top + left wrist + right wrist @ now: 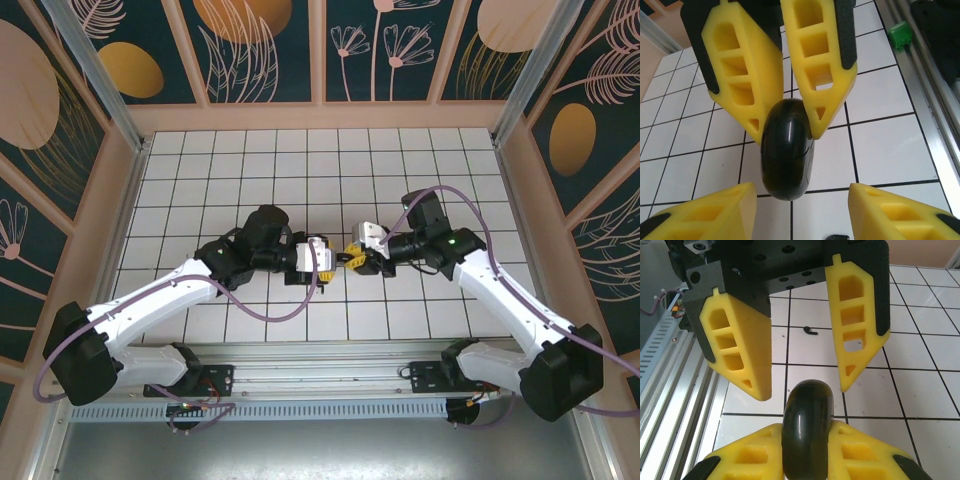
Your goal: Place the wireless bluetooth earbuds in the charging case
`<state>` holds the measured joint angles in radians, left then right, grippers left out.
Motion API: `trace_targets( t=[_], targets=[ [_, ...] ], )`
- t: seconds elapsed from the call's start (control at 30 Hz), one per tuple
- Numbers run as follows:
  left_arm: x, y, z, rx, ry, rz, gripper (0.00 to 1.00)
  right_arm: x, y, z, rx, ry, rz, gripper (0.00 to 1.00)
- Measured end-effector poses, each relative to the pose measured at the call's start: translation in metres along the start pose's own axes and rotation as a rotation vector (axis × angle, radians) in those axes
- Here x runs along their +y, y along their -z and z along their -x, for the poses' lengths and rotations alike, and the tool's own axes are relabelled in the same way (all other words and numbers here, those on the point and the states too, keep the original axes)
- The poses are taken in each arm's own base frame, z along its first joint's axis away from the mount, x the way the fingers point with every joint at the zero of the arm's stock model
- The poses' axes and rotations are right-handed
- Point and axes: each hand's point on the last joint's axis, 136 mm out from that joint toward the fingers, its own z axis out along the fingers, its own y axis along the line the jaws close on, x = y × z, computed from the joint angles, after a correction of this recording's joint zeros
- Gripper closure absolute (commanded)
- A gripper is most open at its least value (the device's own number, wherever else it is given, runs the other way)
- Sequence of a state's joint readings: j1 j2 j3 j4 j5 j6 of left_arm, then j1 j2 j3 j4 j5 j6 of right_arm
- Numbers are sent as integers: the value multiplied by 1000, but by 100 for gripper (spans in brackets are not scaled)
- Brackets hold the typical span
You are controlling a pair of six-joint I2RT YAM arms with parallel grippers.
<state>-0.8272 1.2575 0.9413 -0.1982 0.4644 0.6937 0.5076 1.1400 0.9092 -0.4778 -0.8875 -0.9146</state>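
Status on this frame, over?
Right gripper shut on black charging case. Left gripper open, straddling it, no contact. One black earbud loose on tiles. No obstruction seen.

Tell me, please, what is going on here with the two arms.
The two arms meet over the middle of the tiled table. The right pincer is shut on a round black charging case, holding it on edge. The left pincer faces it with its jaws open on either side of the case, not touching it. The case looks closed, and one small black earbud lies loose on a tile.
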Motion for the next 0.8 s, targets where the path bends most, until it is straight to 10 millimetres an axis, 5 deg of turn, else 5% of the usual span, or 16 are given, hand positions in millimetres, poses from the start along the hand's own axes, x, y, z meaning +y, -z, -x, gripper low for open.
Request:
trace_targets(
  t=[0.3, 0.5, 0.8],
  targets=[
    [-4, -4, 0, -13, 2, -33, 65, 4, -8, 0, -9, 7, 47, 88],
    [-3, -3, 0, -19, 4, -32, 82, 7, -10, 2, -21, 2, 69, 86],
    [-4, -4, 3, -48, 41, -32, 89, 4, -1, 4, -50, -13, 23, 58]
  ],
)
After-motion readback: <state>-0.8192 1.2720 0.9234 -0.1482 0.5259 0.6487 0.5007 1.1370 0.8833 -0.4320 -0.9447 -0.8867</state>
